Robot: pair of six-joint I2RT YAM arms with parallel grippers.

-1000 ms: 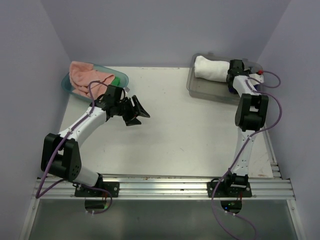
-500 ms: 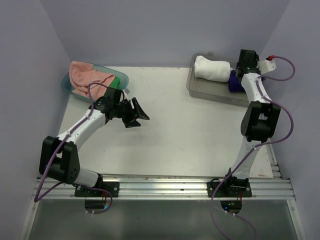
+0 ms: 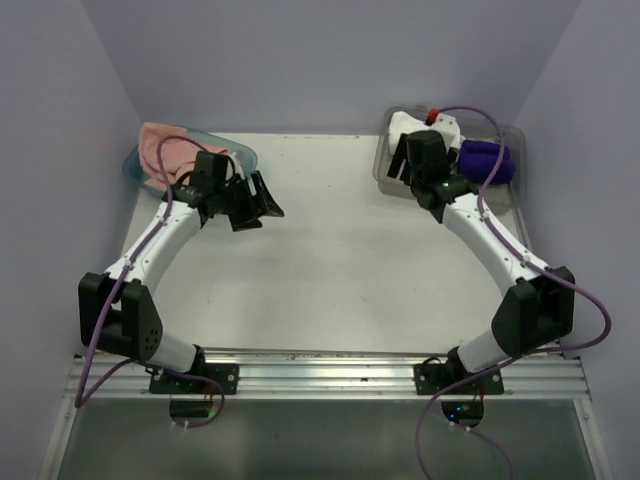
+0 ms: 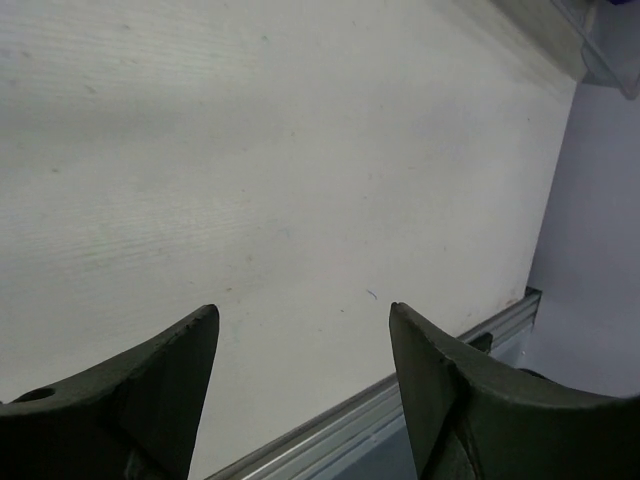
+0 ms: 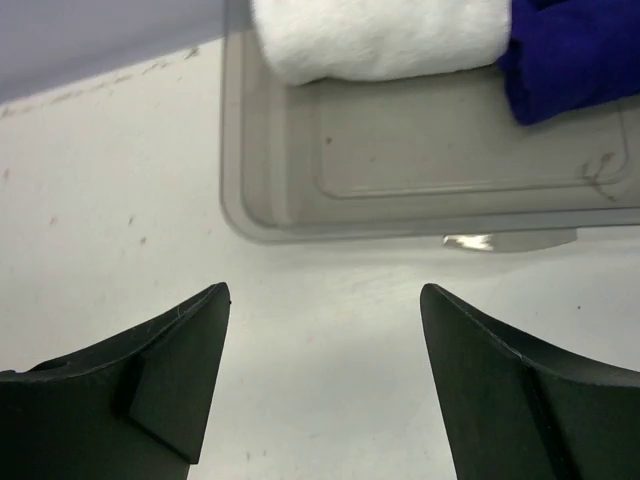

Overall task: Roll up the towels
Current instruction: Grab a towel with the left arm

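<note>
Logged white towel point(image 5: 380, 35) as a tight, fluffy roll lying in the clear grey tray point(image 5: 420, 150) at the table's far right corner. Logged dark purple towel point(image 5: 575, 50) as a bundle just beside the roll's right end, likewise in the tray. Logged salmon pink towel point(image 3: 160, 150) as a loose, unrolled heap in the teal tub point(image 3: 243, 153) at far left. Found left gripper point(image 3: 262, 200) spread wide, holding nothing and touching nothing, hovering near the tub's right rim over bare table point(image 3: 340, 260). Found right gripper point(image 5: 325, 290) likewise wide apart and empty, poised above the table in front of the tray's nearest wall, clear of both towels. From overhead: right wrist covering much of the white roll, only its left end visible, purple towel plain to the right. From right wrist: the roll's full near side and the tray floor before it. From left wrist: tabletop, the aluminium rail point(image 4: 400, 410) at its edge, two dark fingers point(image 4: 150, 390).
</note>
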